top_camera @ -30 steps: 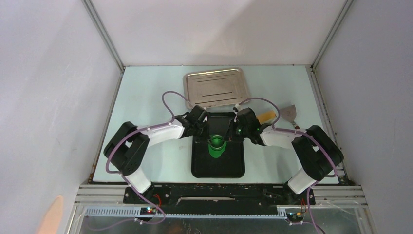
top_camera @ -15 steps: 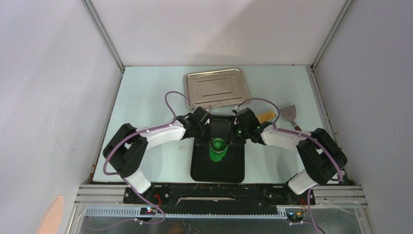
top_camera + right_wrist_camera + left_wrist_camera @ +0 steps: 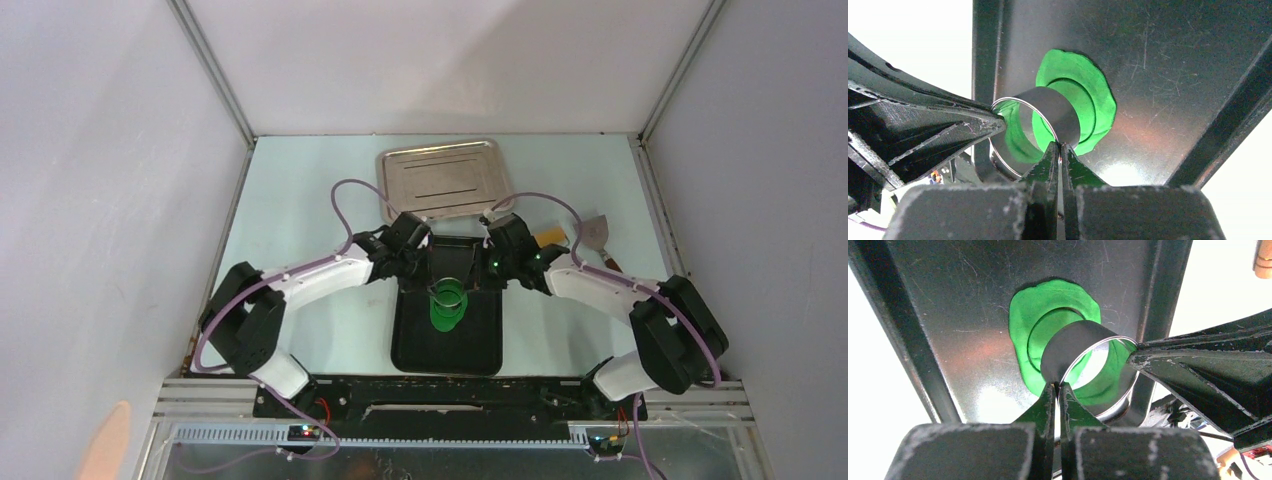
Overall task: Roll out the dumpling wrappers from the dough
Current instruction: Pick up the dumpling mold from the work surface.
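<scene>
A flat bright green sheet of dough (image 3: 446, 314) (image 3: 1020, 322) (image 3: 1098, 95) lies on the black tray (image 3: 447, 352). A round cut line in it outlines a dumpling wrapper (image 3: 1037, 337) (image 3: 1079, 97). Just above the sheet a thin metal ring cutter (image 3: 451, 293) (image 3: 1073, 347) (image 3: 1050, 107) hangs tilted, pinched by both grippers. My left gripper (image 3: 433, 285) (image 3: 1058, 386) is shut on the ring's left rim. My right gripper (image 3: 470, 284) (image 3: 1060, 146) is shut on its right rim. The ring hides part of the dough.
A silver metal tray (image 3: 443, 180) lies at the back of the table. A tan wooden roller (image 3: 548, 237) and a metal scraper (image 3: 596, 234) lie to the right of the black tray, behind my right arm.
Both arms have risen over the black tray, and the ring cutter has come up off the dough, leaving a round cut line in the sheet.
</scene>
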### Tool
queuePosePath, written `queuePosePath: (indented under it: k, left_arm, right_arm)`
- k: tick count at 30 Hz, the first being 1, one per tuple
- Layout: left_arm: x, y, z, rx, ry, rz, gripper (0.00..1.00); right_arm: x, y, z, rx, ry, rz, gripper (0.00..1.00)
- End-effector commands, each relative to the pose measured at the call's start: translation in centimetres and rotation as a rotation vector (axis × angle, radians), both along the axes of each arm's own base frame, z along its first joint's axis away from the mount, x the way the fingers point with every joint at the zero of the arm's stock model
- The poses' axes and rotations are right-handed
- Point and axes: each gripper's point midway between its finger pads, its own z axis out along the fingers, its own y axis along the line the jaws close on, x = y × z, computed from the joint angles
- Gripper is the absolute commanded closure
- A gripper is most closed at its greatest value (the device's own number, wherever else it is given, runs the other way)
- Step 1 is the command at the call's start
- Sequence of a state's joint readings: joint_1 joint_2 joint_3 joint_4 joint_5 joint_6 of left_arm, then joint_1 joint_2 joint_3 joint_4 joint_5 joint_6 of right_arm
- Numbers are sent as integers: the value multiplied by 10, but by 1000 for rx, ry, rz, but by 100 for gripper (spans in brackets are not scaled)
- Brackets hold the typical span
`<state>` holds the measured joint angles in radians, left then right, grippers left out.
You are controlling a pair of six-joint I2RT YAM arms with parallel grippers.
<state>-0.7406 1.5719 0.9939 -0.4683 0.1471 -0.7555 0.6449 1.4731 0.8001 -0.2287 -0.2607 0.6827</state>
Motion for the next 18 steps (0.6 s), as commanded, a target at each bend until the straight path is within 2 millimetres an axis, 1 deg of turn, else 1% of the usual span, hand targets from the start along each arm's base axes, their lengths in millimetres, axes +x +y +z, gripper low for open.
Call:
queuePosePath:
  k: [1,4,6,12,15,18]
  left_arm:
    - [0,47,13,165,-38,36,100]
    - [2,47,21,161,-56,38,100]
    - [3,46,24,157,-62,37,100]
    - [4,46,16,171,-48,30,100]
    - [2,46,16,167,-46,29,100]
    - [3,47,20,168,-55,32,100]
  right_arm:
    - [6,-46,-5,-196,-17,-72,100]
    - [10,-44,4,-186,-37,-73,100]
    - [11,-44,6,-186,-41,-75,100]
    - [10,-47,1,-205,-27,-72,100]
    - [11,-45,3,-193,-34,-72,100]
    - [13,-43,6,-182,-41,-69,100]
